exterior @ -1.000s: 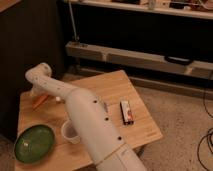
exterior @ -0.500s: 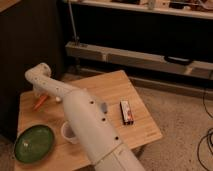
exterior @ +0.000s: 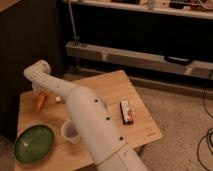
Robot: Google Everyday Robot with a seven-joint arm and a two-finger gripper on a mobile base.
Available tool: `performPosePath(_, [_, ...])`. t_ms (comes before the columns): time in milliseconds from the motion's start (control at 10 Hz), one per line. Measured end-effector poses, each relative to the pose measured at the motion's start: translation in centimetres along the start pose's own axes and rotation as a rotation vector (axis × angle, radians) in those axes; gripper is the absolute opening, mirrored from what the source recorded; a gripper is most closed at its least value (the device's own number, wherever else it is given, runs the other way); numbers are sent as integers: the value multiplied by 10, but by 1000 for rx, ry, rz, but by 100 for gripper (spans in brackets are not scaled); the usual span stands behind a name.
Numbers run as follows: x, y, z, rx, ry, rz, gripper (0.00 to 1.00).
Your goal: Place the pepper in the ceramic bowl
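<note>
Your gripper (exterior: 39, 93) sits at the far left of the light wooden table (exterior: 107, 87), tucked under the bent white wrist of the arm (exterior: 85, 117), and the small slim orange tapered pepper (exterior: 40, 101) hangs gripped in it. The pepper looks carrot-like, bright orange, wider at the end toward the gripper and narrowing toward the near edge of the table, hanging slightly slanted just above the wood. It is well apart from the shallow round dark green glossy ceramic bowl (exterior: 34, 143), which rests at the near left corner of the table, its inside showing only a pale reflection. To the right of the bowl stands a small translucent plastic cup (exterior: 70, 132), upright, just beside the bowl's rim and close against the arm's thick white forearm. That forearm crosses the table diagonally from the near right up to the far left and covers much of the middle. On the arm's right lies a small flat dark packet with a red and white label (exterior: 126, 111), near the right edge, well away from the pepper and bowl
</note>
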Motion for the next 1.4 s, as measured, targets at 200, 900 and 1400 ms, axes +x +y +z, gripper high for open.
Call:
performPosePath(200, [3,-5,-52,13,12,-23,0])
performPosePath(900, [-113,-67,-129,140,-48,-167,0])
performPosePath(1400, [-188,-37,-121,125,-70,-174,24])
